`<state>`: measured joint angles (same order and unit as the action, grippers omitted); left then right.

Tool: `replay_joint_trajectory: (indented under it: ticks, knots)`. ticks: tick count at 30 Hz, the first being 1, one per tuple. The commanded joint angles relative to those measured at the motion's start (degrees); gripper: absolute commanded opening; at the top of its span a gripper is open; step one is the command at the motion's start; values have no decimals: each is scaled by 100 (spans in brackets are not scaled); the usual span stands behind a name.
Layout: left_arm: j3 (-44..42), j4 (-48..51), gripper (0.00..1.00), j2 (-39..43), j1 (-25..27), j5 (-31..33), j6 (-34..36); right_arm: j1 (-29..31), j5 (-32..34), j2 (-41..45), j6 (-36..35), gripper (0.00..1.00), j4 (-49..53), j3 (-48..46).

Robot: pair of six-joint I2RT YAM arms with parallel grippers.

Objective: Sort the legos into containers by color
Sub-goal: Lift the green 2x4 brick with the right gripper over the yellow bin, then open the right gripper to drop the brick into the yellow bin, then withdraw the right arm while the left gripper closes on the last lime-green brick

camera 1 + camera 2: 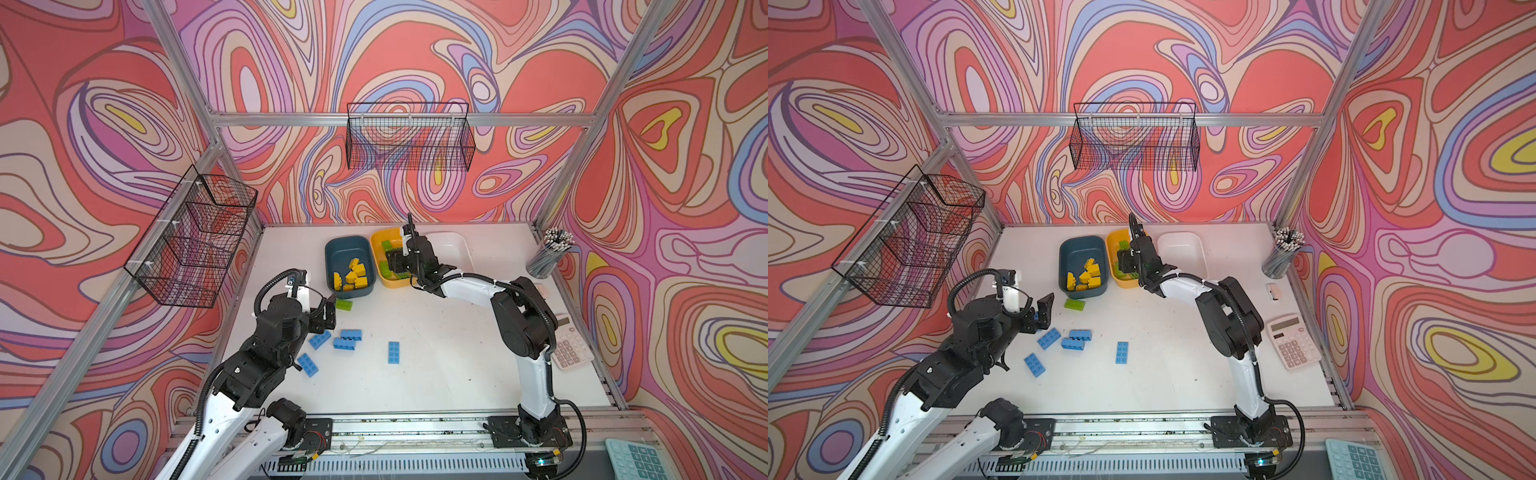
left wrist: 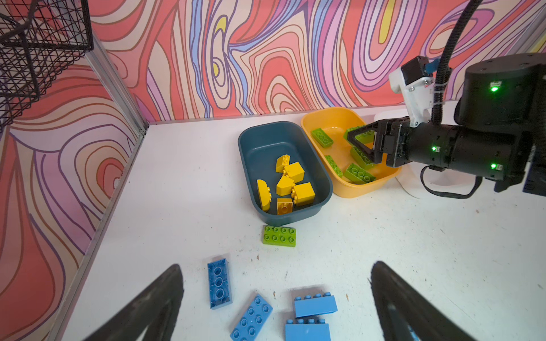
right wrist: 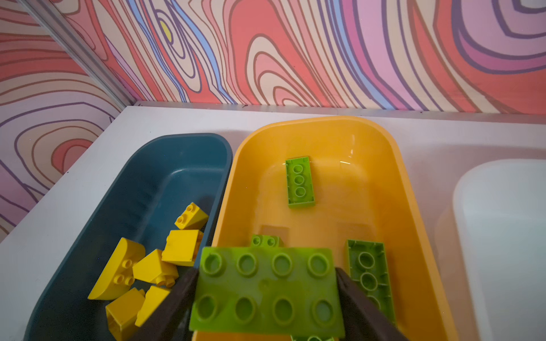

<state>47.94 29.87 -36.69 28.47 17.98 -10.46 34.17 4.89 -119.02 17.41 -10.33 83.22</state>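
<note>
- Over on the left, your left gripper hung high over the white tabletop. Its fingers were spread wide with nothing between them.
- Just beside it, five light blue rectangular studded plastic bricks lay loose on the tabletop. Four were bunched near that gripper, and the fifth sat apart toward the middle.
- Further back, the dark teal-blue shallow plastic tub held a pile of yellow plastic bricks. Some were wedge-shaped, and all of them sat in its near half.
- The loose lime green studded plastic brick lay studs up on the tabletop, just in front of that tub's near wall.
- Next along, the yellow-orange shallow plastic tub sat snug beside the teal one. Several more lime green bricks were lying in it, at least two underside up.
- Your right gripper hovered over the near end of the yellow-orange tub, pinching the gripped lime green studded plastic brick by its short ends. The studs faced the wrist camera.
- The white shallow plastic tub sat just to the right of the yellow-orange one.
- Way out right, the grey mesh pen cup stood by the back corner. The beige calculator lay along the table's edge.
</note>
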Motion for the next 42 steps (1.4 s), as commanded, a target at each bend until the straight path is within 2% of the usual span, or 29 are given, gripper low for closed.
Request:
replay_joint_trajectory:
  ticks: [1,7,11,20,23,27,29,32,36,42]
  knots:
    - [-150,-202,98,-38,-17,-24,219,-3,-66,80,-127,79,-12,48]
    - [-614,-701,98,-220,-17,-268,667,-25,-128,627,-142,82,-200,-475]
    - [-784,-884,98,-611,-17,-225,841,-34,-219,1262,-34,83,-455,-1168]
    - [-481,-714,99,-2006,-107,-712,1027,-34,-429,3020,603,83,-1499,-3538]
    - [-268,-518,98,-2559,-247,-889,1064,-41,-453,3450,805,83,-1730,-4128]
    - [-217,-636,98,-3129,-283,-805,1511,-38,-721,4026,992,83,-1590,-4617]
    - [-194,-726,99,-3428,-417,-1008,1595,-38,-716,4393,971,83,-1505,-4942]
    - [-226,-898,99,-3798,-769,-1648,1462,-34,-542,4844,880,83,-1544,-5351]
    - [-291,-1235,99,-4159,-870,-1745,1743,-37,-488,5120,883,83,-1793,-5659]
    - [0,-1333,100,-4850,-1098,-1773,2090,-34,-745,5056,1069,83,-2052,-5816]
